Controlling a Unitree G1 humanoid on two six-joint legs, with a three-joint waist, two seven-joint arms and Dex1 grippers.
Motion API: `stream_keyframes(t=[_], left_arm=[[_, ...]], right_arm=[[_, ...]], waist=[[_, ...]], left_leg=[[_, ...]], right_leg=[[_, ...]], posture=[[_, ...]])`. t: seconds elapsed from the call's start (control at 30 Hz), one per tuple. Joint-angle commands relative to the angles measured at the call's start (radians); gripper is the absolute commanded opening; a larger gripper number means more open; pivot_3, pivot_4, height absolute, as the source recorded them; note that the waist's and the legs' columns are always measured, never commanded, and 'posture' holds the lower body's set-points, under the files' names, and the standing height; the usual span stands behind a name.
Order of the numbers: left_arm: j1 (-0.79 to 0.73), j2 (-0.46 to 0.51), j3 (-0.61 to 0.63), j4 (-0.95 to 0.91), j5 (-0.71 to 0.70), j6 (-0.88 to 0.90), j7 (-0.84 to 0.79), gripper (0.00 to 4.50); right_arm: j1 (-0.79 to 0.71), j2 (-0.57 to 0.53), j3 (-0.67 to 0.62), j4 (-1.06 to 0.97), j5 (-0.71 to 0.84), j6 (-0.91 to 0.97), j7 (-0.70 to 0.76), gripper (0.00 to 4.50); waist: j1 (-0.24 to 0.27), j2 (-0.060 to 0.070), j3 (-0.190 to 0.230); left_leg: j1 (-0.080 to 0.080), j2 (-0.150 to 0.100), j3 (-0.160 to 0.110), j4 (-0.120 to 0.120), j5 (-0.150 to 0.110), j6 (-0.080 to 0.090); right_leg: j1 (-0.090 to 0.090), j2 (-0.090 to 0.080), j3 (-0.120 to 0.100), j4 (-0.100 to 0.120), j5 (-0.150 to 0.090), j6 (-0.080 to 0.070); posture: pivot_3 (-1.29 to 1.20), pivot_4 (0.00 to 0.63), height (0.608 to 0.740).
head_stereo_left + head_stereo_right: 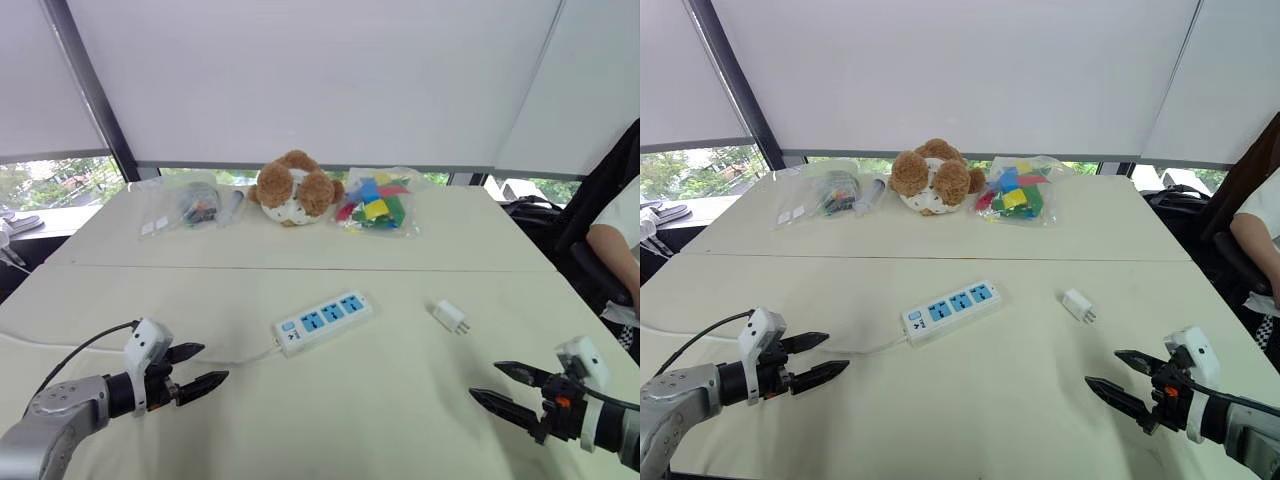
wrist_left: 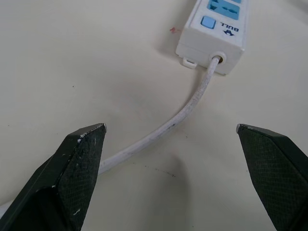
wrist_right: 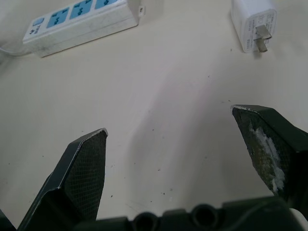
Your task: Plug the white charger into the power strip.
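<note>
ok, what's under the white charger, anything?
Only bare table. The white charger lies on its side, prongs out, apart from the power strip and both open grippers, left and right. The patch of table beneath it is covered.

The power strip bears the brand "BULL" beside its blue switch.

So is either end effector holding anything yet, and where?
Nothing is held. Left end effector and right end effector are open; the small white boxy charger lies untouched.
</note>
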Motion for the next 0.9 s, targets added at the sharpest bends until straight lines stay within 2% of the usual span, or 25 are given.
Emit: stream_keyframes(t=[0.03, 0.53, 0.73, 0.9], left_arm=[[-0.010, -0.003, 0.020, -0.008, -0.008, -0.016, 0.002, 4.47], [-0.067, -0.012, -0.001, 0.056, 0.030, -0.044, 0.019, 4.47], [-0.094, -0.014, 0.004, 0.103, 0.076, -0.104, 0.033, 4.47], [-0.128, -0.002, 0.005, 0.139, 0.093, -0.130, 0.017, 4.47]], right_arm=[[-0.010, 0.006, -0.008, -0.018, -0.006, -0.010, -0.005, 4.50], [-0.009, 0.025, -0.003, -0.028, -0.057, -0.010, -0.061, 4.50], [-0.030, 0.043, 0.006, -0.024, -0.075, 0.041, -0.133, 4.50], [-0.038, 0.035, 0.003, -0.018, -0.086, 0.038, -0.126, 4.50]], waist=[[0.000, 0.000, 0.000], [0.000, 0.000, 0.000], [0.000, 0.000, 0.000], [0.000, 0.000, 0.000]], left_leg=[[0.000, 0.000, 0.000, 0.000, 0.000, 0.000], [0.000, 0.000, 0.000, 0.001, 0.000, 0.000], [0.000, 0.000, 0.000, 0.000, 0.000, 0.000], [0.000, 0.000, 0.000, 0.001, 0.000, 0.000]], right_leg=[[0.000, 0.000, 0.000, 0.000, 0.000, 0.000], [0.000, 0.000, 0.000, 0.001, 0.000, 0.000], [0.000, 0.000, 0.000, 0.001, 0.000, 0.000], [0.000, 0.000, 0.000, 0.001, 0.000, 0.000]], posture=[[0.00, 0.150, 0.739], [0.00, 0.150, 0.739], [0.00, 0.150, 0.739], [0.00, 0.150, 0.739]])
